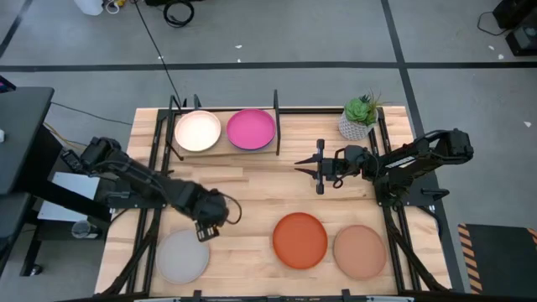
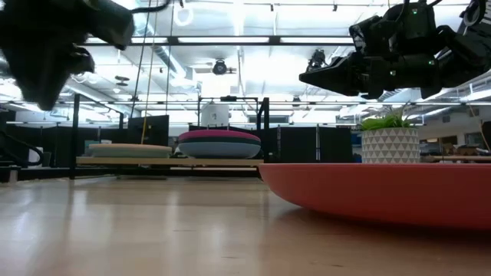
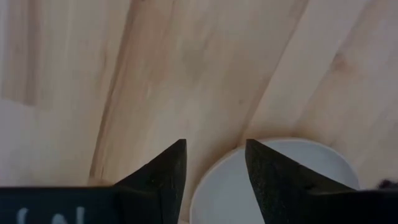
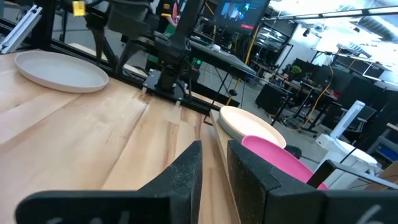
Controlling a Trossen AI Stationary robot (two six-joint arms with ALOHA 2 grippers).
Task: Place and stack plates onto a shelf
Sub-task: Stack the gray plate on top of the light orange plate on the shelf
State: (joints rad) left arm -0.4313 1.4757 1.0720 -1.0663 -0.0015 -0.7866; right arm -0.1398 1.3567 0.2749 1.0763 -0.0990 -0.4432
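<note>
My left gripper (image 1: 204, 230) hangs just above the grey plate (image 1: 181, 256) at the table's near left, fingers parted and empty. Advice to self: descend squarely over the rim, pinch it firmly, lift level toward the shelf (image 1: 226, 152). Right gripper (image 1: 319, 166) waits mid-table, slightly parted.

Bare tabletop (image 1: 252, 189) between shelf (image 1: 225, 149) and plates (image 1: 299, 240)

Five plates are showing from above: cream (image 1: 197, 131), pink (image 1: 251, 128), grey (image 1: 182, 256), orange (image 1: 299, 240), tan (image 1: 359, 251). One shelf (image 1: 225, 153) and one potted plant (image 1: 359, 117) are standing on the table (image 1: 252, 197). One arm is working.
</note>
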